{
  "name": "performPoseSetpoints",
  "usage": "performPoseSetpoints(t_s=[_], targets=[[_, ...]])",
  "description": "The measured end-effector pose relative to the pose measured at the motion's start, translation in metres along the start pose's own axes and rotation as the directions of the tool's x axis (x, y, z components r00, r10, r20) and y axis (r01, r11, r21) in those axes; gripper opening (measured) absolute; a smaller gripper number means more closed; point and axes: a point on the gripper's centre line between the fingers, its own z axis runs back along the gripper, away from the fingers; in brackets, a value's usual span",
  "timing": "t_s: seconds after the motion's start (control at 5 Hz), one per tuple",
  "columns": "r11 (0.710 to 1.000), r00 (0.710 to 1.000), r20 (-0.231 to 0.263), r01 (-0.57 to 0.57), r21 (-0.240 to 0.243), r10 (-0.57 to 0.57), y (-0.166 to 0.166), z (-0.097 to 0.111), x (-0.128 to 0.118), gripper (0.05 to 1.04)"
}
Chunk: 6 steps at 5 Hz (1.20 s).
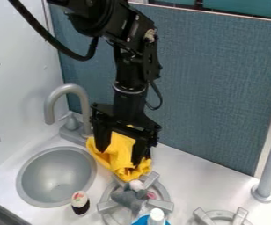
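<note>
WidowX arm in from 11 o'clock, wrist near vertical. Gripper points to 6 o'clock, fingers spread apart.

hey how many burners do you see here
2. One burner is beside the yellow cloth, under the gray toy; the second burner is further right, cut off by the bottom edge. More may be out of view.

Bright, even light is being spread across the counter at five o'clock, where white is nearly washed out. Soft shading is laid inside the sink, between seven and eight. Pale glints are picked up on the faucet at ten, faint shadow is cast nearby, and detail is swallowed in the black arm at twelve.
</note>
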Motion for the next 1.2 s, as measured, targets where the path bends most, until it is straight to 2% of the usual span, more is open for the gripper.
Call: performPoseSetpoints(t_s=[0.2, 0.4, 0.6, 0.8, 1.0, 1.2], targets=[[1.000, 1.000, -0.025, 0.000, 0.001, 0.000, -0.001, -0.007, -0.002, 1.000], [0.999, 1.000, -0.006, 0.009, -0.034, -0.009, -0.005, -0.006, -0.015, 1.000], [0.996, 0.997, 0.015, 0.070, -0.053, -0.070, -0.021, -0.006, -0.027, 1.000], [0.992, 0.993, 0.006, 0.114, -0.060, -0.114, -0.037, -0.015, -0.040, 1.000], [0.982, 0.987, 0.022, 0.164, -0.097, -0.162, -0.054, -0.018, -0.046, 1.000], [0.965, 0.977, 0.023, 0.213, -0.153, -0.212, -0.075, -0.025, -0.049, 1.000]])
